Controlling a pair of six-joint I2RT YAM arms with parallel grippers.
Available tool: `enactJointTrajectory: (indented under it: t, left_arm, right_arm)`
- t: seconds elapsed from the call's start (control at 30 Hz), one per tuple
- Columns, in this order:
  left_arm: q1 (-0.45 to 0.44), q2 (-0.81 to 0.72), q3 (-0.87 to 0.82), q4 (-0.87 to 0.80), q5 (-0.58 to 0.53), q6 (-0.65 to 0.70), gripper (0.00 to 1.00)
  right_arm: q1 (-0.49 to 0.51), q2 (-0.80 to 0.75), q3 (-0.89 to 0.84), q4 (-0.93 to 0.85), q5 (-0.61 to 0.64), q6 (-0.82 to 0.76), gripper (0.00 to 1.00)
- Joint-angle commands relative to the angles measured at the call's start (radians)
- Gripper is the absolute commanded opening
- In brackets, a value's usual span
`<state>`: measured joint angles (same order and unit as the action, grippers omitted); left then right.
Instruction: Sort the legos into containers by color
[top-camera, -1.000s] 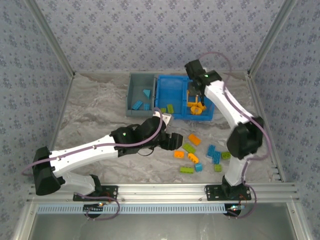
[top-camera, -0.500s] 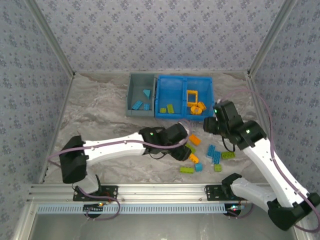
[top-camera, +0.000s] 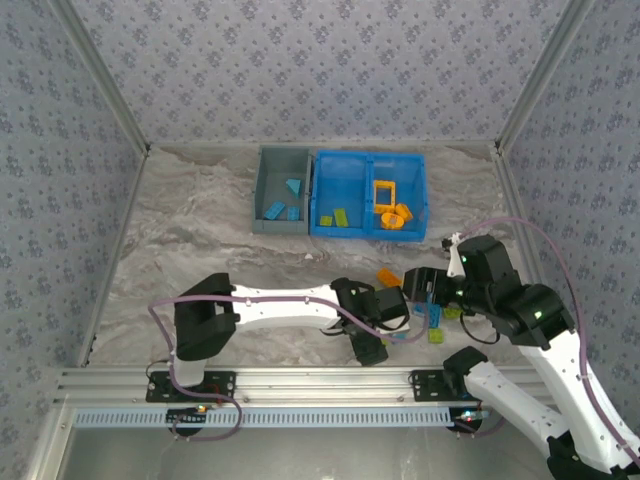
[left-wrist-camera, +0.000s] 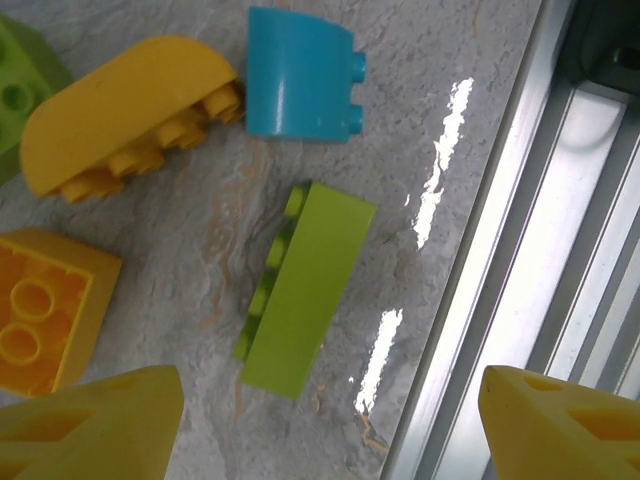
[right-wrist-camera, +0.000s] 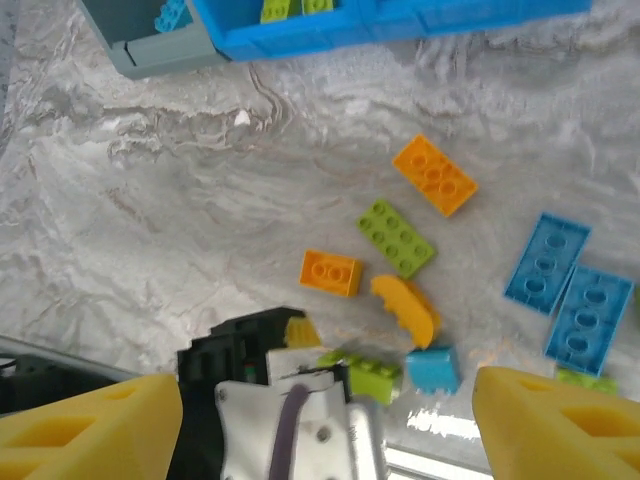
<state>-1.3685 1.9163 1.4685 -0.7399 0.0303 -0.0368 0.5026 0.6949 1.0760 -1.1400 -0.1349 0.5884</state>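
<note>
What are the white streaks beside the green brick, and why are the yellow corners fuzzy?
Left wrist view: the streaks are glare off the glossy table beside the lime green brick; the yellow corners are the left pincer's fingertips, too close to focus. Right wrist view: the right pincer's fingertips blur likewise. Top view: even light, faint shadows.

Left arm (top-camera: 290, 300) lies low across the worktop, reaching right. The left end effector (top-camera: 370, 345) points down, fingers (left-wrist-camera: 95, 420) spread wide, nothing gripped. Right arm (top-camera: 525, 315) is folded. The right end effector (top-camera: 412, 285) aims left, fingers (right-wrist-camera: 90, 425) wide apart, empty.
</note>
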Motion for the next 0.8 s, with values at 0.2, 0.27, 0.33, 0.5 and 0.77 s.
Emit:
enactJointTrajectory:
  t: [0.2, 0.27, 0.33, 0.5, 0.77]
  left_arm:
    - [-0.008, 0.153, 0.127, -0.079, -0.002, 0.107, 0.72]
    - [-0.008, 0.184, 0.147, -0.09, -0.001, 0.107, 0.68]
    - [-0.008, 0.207, 0.156, -0.096, -0.001, 0.104, 0.65]
    - [-0.007, 0.23, 0.152, -0.092, -0.008, 0.093, 0.57]
    - [-0.008, 0.227, 0.138, -0.076, -0.026, 0.085, 0.21]
  right_arm:
    - [0.004, -0.006, 0.244, -0.084, -0.109, 0.061, 0.81]
    - [0.004, -0.006, 0.257, -0.09, -0.102, 0.066, 0.81]
    - [0.003, -0.006, 0.268, -0.102, -0.087, 0.067, 0.81]
    - [0.002, -0.012, 0.288, -0.119, -0.052, 0.067, 0.8]
    - [0.002, -0.011, 0.277, -0.107, -0.047, 0.068, 0.8]
